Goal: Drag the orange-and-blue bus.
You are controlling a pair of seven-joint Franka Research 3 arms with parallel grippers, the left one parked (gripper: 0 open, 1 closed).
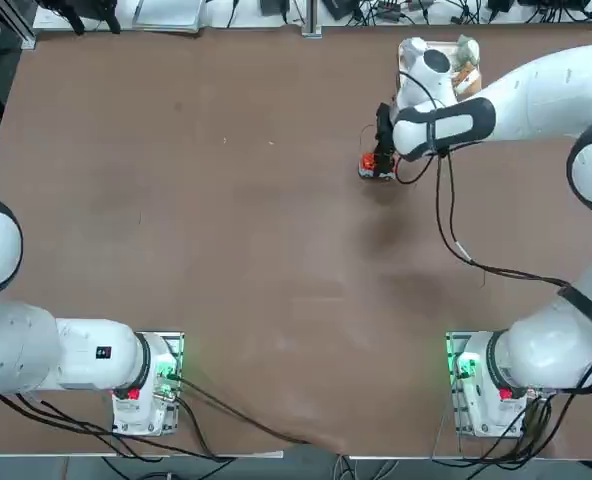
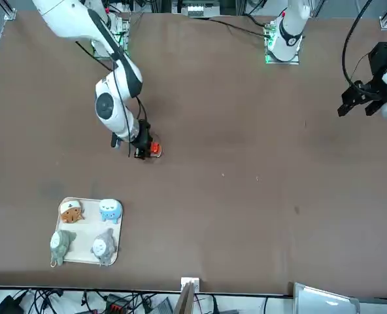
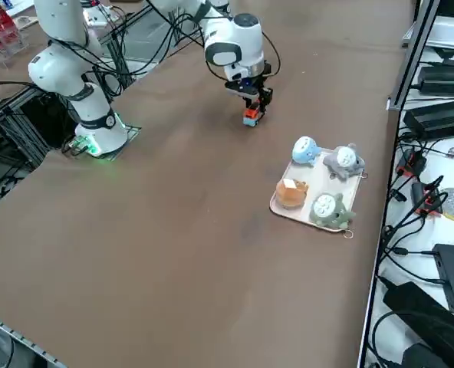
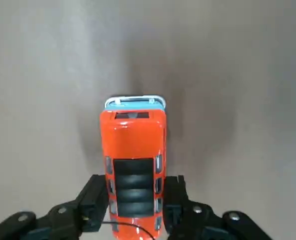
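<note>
The orange-and-blue bus (image 4: 133, 150) is a small boxy orange toy with a pale blue bumper and a dark ribbed roof panel. It rests on the brown table (image 1: 226, 250), right of centre toward the far side (image 1: 370, 162). My right gripper (image 4: 134, 202) is shut on the bus, one black finger pressed against each long side of its rear half. Across the table, the front view shows the bus (image 2: 154, 149) poking out beside the gripper (image 2: 141, 145). The side view has the bus (image 3: 250, 116) under the lowered gripper (image 3: 251, 106).
A white tray (image 3: 283, 208) holding several small plush figurines sits beyond the bus near the table's far edge (image 1: 446, 45) (image 2: 84, 260). A black cable (image 1: 446, 215) trails from my right arm across the table. The parked left arm (image 1: 36, 345) stays at the near left.
</note>
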